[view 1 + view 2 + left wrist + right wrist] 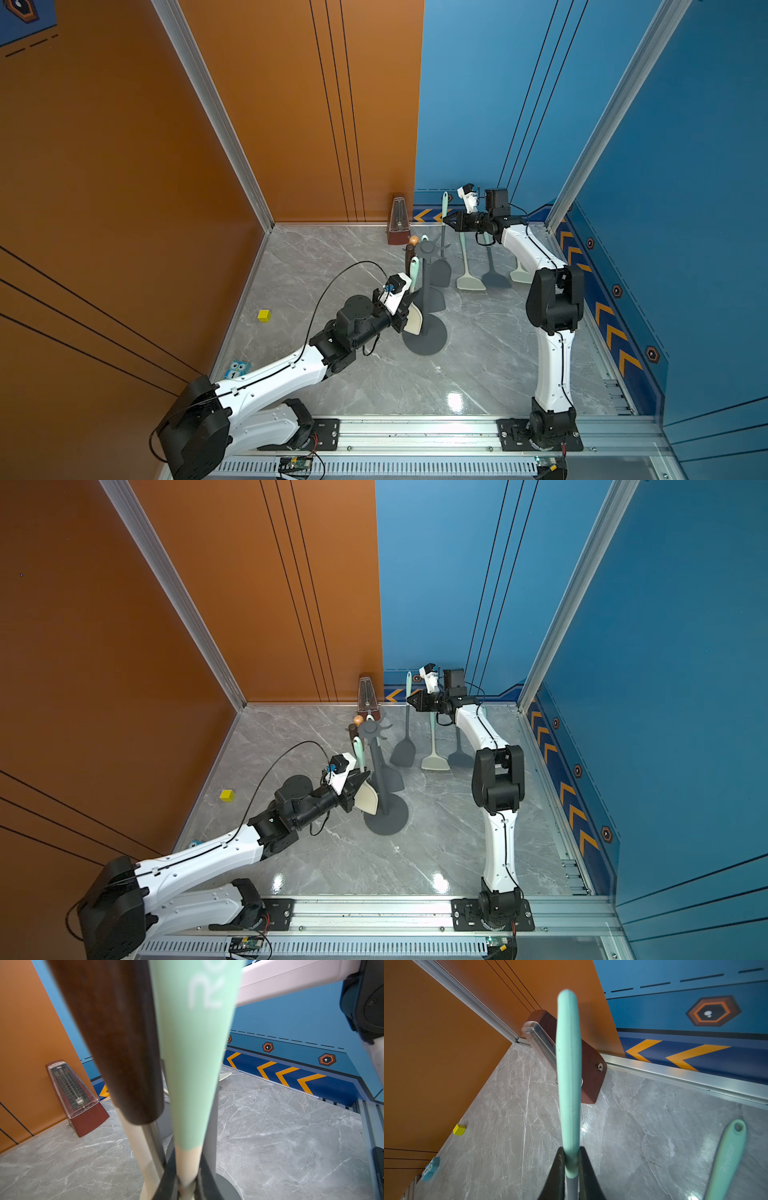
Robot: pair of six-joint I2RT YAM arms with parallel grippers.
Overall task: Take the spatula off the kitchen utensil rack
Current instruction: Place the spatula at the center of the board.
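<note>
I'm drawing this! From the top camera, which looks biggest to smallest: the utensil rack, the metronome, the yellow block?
1. kitchen utensil rack
2. metronome, which stands farther back, so it may look smaller
3. yellow block

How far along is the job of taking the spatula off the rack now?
Done: the right gripper holds a teal-handled spatula clear of the kitchen utensil rack. In hand: the left gripper is shut on a cream spatula beside the rack. Left, probably: setting the freed one down.
</note>
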